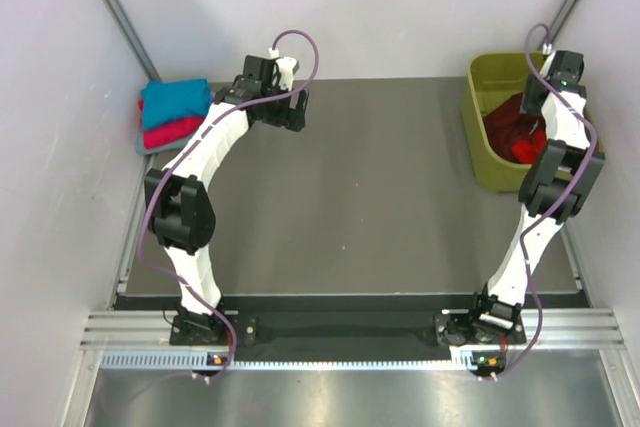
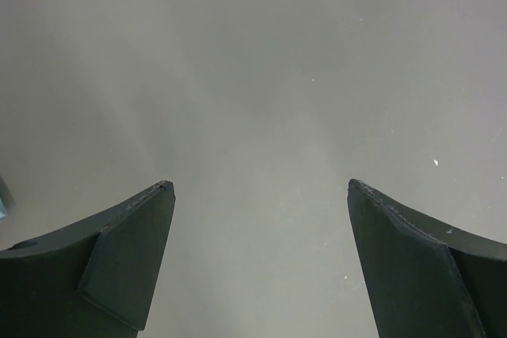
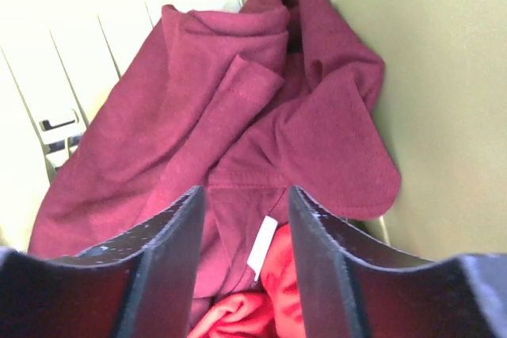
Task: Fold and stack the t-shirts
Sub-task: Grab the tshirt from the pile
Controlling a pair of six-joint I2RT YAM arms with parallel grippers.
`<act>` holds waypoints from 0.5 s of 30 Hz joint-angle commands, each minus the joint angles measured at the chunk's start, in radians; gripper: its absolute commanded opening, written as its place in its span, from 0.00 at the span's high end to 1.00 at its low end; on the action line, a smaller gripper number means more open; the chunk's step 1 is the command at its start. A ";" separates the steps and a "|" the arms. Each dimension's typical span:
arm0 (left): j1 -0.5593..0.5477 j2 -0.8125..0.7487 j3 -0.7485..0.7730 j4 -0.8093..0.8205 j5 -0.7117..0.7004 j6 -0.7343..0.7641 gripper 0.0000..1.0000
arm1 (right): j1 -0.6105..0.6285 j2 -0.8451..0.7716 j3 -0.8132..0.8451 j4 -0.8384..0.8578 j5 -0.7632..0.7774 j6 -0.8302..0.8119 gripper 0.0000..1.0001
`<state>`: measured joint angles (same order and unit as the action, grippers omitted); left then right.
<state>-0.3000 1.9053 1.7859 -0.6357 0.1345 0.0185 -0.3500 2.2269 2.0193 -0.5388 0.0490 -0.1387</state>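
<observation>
A teal t-shirt [image 1: 176, 99] lies folded on a folded pink-red t-shirt [image 1: 168, 132] at the back left corner of the table. My left gripper [image 1: 292, 115] is to the right of that stack, open and empty over the bare table [image 2: 261, 187]. A dark maroon t-shirt [image 1: 508, 115] and a bright red t-shirt [image 1: 522, 148] lie crumpled in the olive-green basket [image 1: 487, 162]. My right gripper [image 3: 245, 189] is closing, low inside the basket, its fingers on either side of the maroon shirt's [image 3: 261, 108] collar and white label [image 3: 263, 247]. The red shirt [image 3: 273, 294] shows beneath. A pale grey-blue shirt is at the bottom of the folded stack.
The basket stands at the back right, its ribbed wall [image 3: 119, 29] close around my right gripper. White walls close in the table on the left, back and right. A metal rail [image 1: 330, 332] with both arm bases runs along the near edge.
</observation>
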 commanded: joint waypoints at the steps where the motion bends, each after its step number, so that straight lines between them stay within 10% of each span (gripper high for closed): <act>1: 0.004 -0.017 0.014 -0.002 0.007 0.015 0.05 | 0.005 0.040 0.061 0.026 -0.018 -0.021 0.55; 11: 0.004 -0.011 0.027 -0.015 -0.004 0.035 0.05 | 0.005 0.111 0.110 0.031 -0.024 -0.030 0.61; 15: 0.004 -0.003 0.026 -0.016 -0.004 0.035 0.05 | 0.009 0.120 0.117 0.045 0.006 -0.026 1.00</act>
<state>-0.3000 1.9064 1.7859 -0.6544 0.1333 0.0372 -0.3489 2.3455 2.0781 -0.5232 0.0402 -0.1631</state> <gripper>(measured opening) 0.949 0.041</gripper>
